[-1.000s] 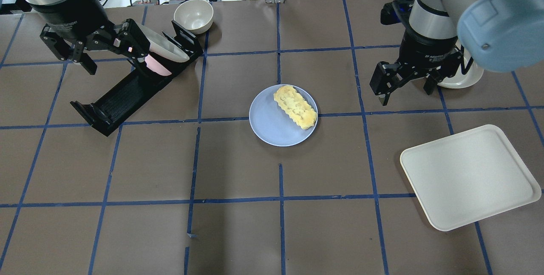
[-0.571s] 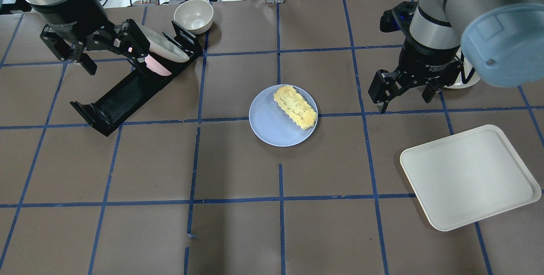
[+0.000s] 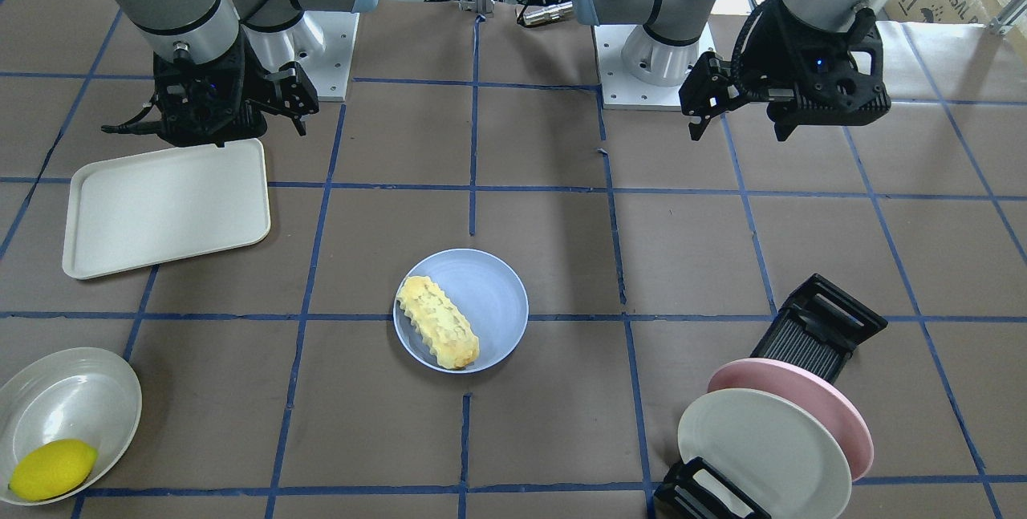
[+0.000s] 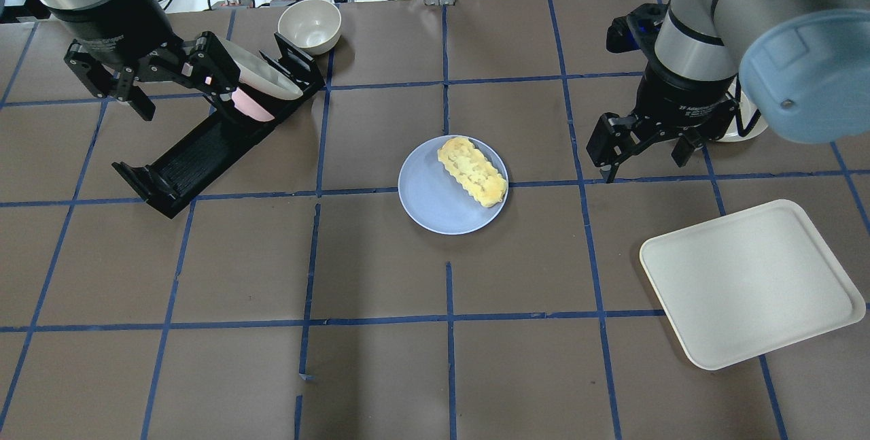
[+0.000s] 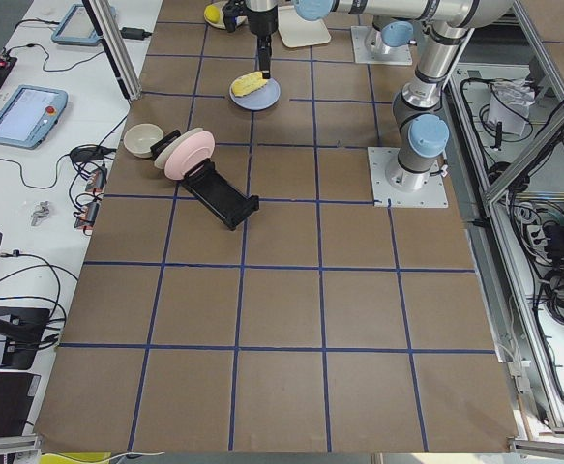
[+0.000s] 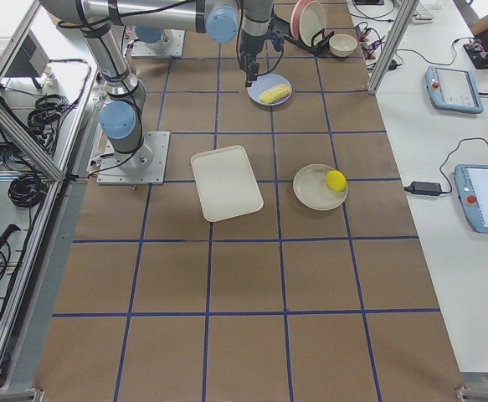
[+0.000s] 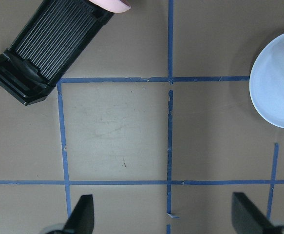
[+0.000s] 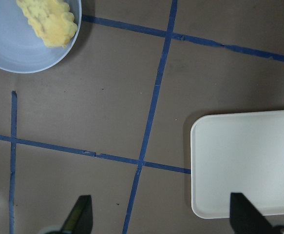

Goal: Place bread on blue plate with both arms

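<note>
Two wide-spread empty pairs, left fingers [image 7: 83, 215] and right fingers [image 8: 80, 217], parked clear, bread [image 4: 473, 171] seemingly delivered onto blue plate [image 4: 427, 203].

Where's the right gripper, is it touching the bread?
Apart. The overhead view shows bare table between the right gripper and the bread, which lies on the plate.

The left tool [image 3: 739, 131] and right tool [image 4: 644, 165] are held above the tabletop [image 4: 380, 372], pointed downward, with jaws spread apart and nothing gripped.
</note>
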Tool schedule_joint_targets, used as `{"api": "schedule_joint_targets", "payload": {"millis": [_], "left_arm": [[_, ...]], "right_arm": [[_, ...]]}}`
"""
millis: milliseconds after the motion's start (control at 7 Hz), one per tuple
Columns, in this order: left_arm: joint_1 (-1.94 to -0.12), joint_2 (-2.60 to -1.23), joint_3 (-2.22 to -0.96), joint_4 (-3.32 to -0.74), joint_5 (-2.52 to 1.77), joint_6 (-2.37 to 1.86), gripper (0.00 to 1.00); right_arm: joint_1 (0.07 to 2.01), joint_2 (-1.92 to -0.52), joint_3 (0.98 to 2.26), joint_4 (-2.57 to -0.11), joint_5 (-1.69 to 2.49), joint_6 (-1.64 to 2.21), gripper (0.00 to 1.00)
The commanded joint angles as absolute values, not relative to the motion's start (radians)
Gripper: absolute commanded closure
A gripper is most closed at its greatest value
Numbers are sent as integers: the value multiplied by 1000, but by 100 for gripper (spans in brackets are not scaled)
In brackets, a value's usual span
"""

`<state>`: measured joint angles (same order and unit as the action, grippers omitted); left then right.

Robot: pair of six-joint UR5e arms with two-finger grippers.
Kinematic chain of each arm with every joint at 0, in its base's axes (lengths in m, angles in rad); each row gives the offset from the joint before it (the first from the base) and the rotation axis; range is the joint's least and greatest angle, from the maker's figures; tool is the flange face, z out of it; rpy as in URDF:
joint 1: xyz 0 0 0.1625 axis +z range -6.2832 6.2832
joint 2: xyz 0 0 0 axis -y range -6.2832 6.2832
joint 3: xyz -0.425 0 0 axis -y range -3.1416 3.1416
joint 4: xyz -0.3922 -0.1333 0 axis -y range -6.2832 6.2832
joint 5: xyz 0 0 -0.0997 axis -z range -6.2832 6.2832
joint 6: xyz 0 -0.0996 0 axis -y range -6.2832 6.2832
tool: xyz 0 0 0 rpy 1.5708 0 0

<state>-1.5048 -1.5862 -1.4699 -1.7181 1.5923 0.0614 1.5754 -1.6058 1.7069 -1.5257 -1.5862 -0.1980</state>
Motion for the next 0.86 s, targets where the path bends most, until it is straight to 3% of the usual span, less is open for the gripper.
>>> {"api": "schedule_joint_targets", "payload": {"millis": [0, 714], "left_arm": [[-1505, -1585, -1471, -1718, 1592, 61, 0], [-1505, -1585, -1473, -1718, 1592, 61, 0]], "right_arm": [[1589, -1598, 1710, -1546, -1588, -207, 3], [1876, -1262, 1738, -2034, -1585, -117, 2]]}}
